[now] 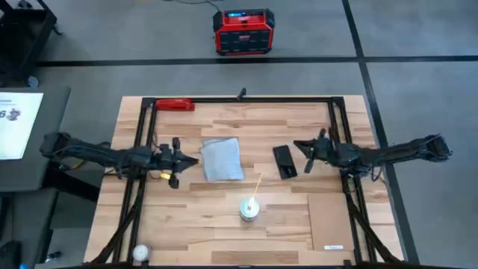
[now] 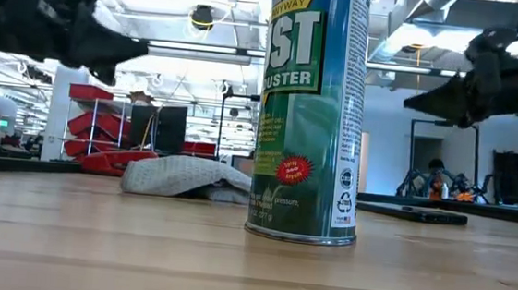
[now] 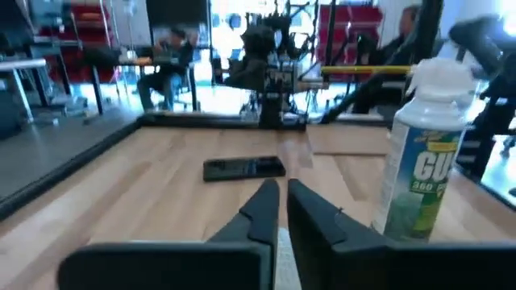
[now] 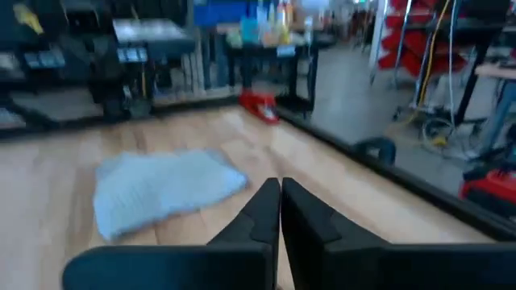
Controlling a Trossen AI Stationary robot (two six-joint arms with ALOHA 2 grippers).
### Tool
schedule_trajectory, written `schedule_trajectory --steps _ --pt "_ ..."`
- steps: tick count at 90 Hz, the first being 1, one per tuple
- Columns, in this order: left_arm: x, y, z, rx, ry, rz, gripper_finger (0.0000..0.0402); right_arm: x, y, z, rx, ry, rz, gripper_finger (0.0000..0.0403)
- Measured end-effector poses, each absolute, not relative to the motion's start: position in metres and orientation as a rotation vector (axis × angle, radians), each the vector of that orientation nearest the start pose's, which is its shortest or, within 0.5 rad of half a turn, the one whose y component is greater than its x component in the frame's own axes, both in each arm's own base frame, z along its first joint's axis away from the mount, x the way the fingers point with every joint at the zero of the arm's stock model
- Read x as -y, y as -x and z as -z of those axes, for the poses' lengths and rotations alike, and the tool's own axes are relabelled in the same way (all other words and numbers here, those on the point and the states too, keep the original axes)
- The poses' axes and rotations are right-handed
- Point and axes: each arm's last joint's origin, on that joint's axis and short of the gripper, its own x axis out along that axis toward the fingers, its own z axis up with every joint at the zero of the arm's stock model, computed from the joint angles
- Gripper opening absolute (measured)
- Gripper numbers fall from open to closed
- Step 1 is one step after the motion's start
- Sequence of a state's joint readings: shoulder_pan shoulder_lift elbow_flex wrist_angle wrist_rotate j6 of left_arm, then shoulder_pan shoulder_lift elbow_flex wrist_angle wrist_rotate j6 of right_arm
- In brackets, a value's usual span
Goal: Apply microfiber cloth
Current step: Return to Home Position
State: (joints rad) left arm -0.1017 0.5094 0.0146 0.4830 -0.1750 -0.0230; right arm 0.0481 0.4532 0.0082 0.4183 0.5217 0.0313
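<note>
Left claw [image 1: 190, 160] is clenched on nothing, with only a slit showing between its tips. It hangs above the table [image 1: 224, 243] just beside the cloth [image 1: 222, 158], on the left arm's side of it. Right claw [image 1: 299, 145] is also clenched and empty – its fingers [image 4: 260, 211] meet tip to tip in the right wrist view. It sits well apart from the cloth on the opposite side, past the phone [image 1: 284, 161]. Cloth lies loose and a bit rumpled on the wood, touched by neither claw. Phone lies flat near the cloth, on the right arm's side of it. Spray can [image 1: 249, 210] stands upright near the cloth, toward the table's front edge.

Step in hand, by my read: wiping looks finished and this is the return to rest – nothing to grip. Next move calls for drawing each arm away from the cloth toward its own side, claws held high enough to clear phone and can. The left one needs the most care, being closest to the cloth's edge.
</note>
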Motion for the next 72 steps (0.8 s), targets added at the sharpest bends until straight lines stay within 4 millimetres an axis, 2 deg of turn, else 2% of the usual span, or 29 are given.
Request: schedule_trajectory --steps 13,32,46,60,72 --pt "0.007 -0.122 -0.164 -0.057 -0.008 -0.074 0.0002 0.008 -0.117 -0.172 0.036 -0.005 0.447 0.0000" --pt "0.007 -0.118 -0.154 -0.159 -0.040 -0.072 0.0000 0.006 -0.116 -0.171 0.021 0.008 0.390 0.0000" --pt "0.008 -0.117 -0.161 -0.082 -0.124 -0.042 0.0000 0.001 -0.112 -0.187 0.171 0.113 0.301 0.0000" --pt "0.008 -0.112 -0.166 -0.026 -0.170 -0.029 0.0000 0.002 -0.103 -0.197 0.270 0.140 0.314 0.0000" --pt "0.007 -0.105 -0.168 -0.002 -0.186 -0.034 0.0000 0.004 -0.093 -0.197 0.282 0.146 0.373 0.0000"
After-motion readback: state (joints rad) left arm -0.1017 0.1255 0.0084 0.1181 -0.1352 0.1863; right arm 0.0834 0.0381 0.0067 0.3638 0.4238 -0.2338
